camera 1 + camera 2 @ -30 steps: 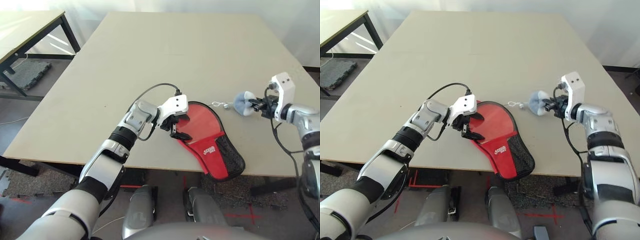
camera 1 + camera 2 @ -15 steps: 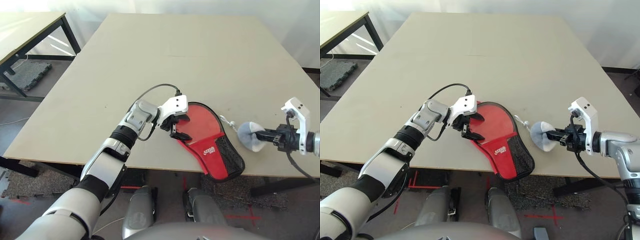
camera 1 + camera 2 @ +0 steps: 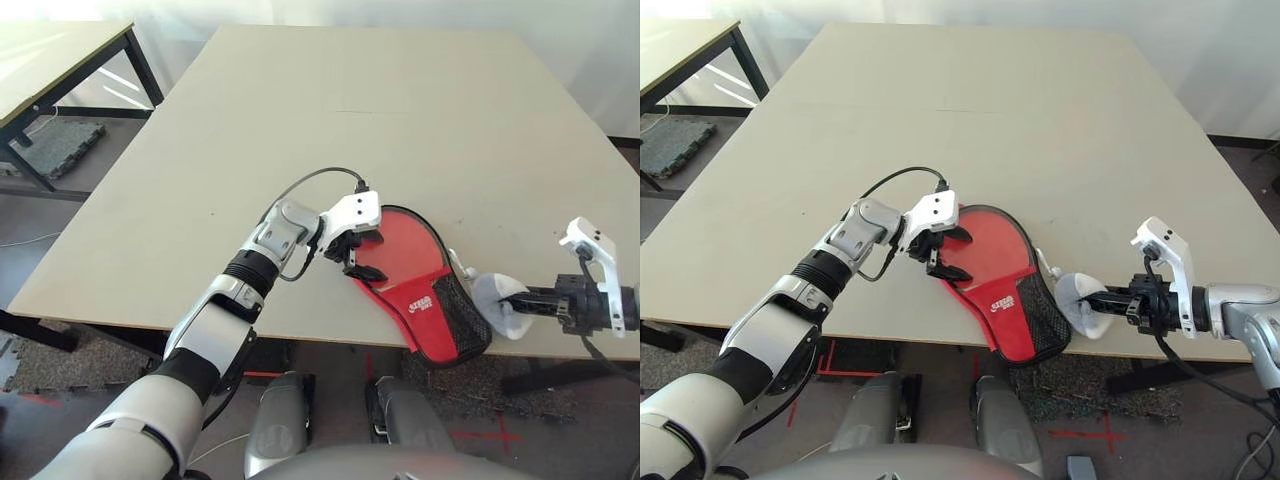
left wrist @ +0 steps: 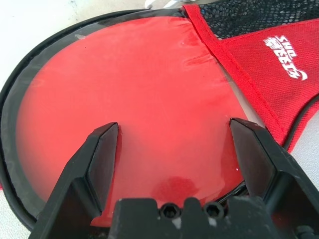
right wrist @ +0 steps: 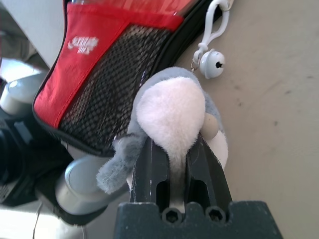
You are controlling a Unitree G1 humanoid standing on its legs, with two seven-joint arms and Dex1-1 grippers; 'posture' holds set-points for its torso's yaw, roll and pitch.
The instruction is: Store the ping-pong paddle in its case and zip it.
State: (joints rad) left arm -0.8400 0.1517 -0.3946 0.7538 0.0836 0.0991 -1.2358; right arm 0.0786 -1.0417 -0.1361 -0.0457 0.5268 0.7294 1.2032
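Note:
The case [image 3: 415,285] lies flat near the table's front edge, red side up, with its mesh pocket [image 5: 107,87] end over the edge. Glossy red [image 4: 134,94] shows through its clear window; I cannot tell whether that is the paddle, and no handle is in sight. My left gripper [image 3: 357,258] stands open just over the case's round end, its fingers [image 4: 102,154] spread above the window. My right gripper [image 3: 527,303] is shut on a small grey-and-white plush toy [image 5: 172,112], held right beside the mesh end, with its cord and bell [image 5: 212,62] trailing on the table.
The beige table [image 3: 350,120] stretches wide and bare behind the case. Its front edge runs just below both grippers. A second table [image 3: 50,55] stands off to the back left, with floor between.
My right gripper has carried the plush toy from farther back on the right toward the front edge, and it has ended beside the case's mesh end. The left gripper has barely moved.

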